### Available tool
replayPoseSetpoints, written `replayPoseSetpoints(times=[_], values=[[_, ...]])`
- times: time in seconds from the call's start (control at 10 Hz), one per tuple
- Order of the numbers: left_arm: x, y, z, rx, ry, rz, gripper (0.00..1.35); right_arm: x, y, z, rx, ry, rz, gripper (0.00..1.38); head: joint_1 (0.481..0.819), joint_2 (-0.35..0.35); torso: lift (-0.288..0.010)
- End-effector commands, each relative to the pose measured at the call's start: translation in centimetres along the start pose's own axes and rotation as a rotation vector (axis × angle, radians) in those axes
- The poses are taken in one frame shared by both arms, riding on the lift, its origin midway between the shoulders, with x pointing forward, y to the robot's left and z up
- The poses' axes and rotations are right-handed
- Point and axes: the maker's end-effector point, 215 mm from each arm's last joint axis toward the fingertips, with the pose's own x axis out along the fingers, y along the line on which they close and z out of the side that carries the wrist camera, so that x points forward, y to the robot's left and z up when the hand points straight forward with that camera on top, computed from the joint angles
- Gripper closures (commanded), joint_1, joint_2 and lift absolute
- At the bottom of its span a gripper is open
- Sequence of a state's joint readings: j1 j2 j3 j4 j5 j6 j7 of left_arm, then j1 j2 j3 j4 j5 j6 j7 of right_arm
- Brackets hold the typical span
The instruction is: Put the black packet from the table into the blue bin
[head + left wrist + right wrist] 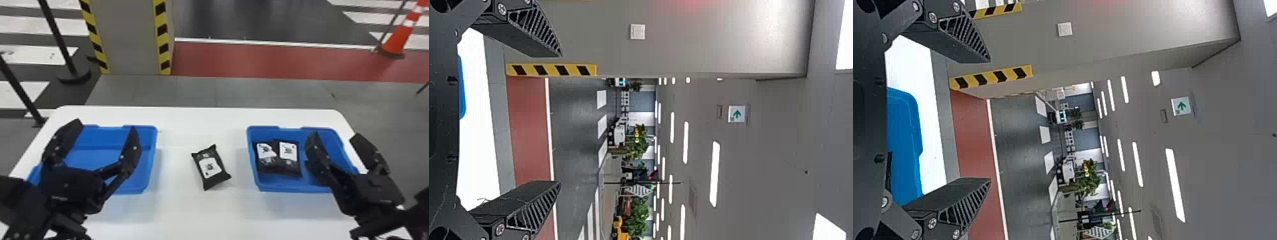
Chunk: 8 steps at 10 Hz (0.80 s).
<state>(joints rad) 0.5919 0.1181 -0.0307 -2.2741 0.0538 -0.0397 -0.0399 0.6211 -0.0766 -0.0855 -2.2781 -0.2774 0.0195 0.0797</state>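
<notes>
Fingers of the left gripper (pixel 106 125), lower left, and right gripper (pixel 335 135), lower right, gape wide, empty. A white bench (pixel 201 123) spans the lower frame, bearing a blue left bin (pixel 150 162) and right bin (pixel 252 162). Three packets (pixel 289 156) lie inside the latter; the black packet (pixel 210 167) lies between bins, below centre.

1. A white table (pixel 204 124) with rounded far corners, seen from above.
2. On its left side, a shallow, open left blue bin (pixel 153 153), standing directly on the tabletop.
3. On its right side, a similar right blue bin (pixel 251 153), also upright on the surface.
4. Between them, touching neither, a black packet (pixel 210 167) lying flat and slightly askew, its white label facing up.
</notes>
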Motion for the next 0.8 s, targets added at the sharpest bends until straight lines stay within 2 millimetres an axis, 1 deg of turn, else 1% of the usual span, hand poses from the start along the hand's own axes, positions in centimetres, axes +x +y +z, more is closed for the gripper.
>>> replayPoseSetpoints(times=[0.0, 0.5, 0.6, 0.7], values=[[-0.1, 0.0, 0.1, 0.0, 0.0, 0.0, 0.11, -0.1, 0.1, -0.1, 0.002, 0.002, 0.0, 0.18, 0.695, -0.066, -0.11], [0.0, 0.0, 0.3, 0.01, -0.002, 0.0, 0.11, 0.1, 0.1, -0.1, 0.004, 0.001, 0.0, 0.18, 0.695, -0.065, -0.11], [-0.1, 0.0, 0.1, 0.01, 0.003, 0.0, 0.11, 0.6, 0.1, -1.2, 0.006, 0.046, 0.005, 0.18, 0.695, -0.066, -0.11], [0.0, -0.1, 0.1, 0.01, 0.003, -0.003, 0.11, 1.4, 1.0, -1.6, 0.008, 0.07, 0.029, 0.17, 0.695, -0.063, -0.11]])
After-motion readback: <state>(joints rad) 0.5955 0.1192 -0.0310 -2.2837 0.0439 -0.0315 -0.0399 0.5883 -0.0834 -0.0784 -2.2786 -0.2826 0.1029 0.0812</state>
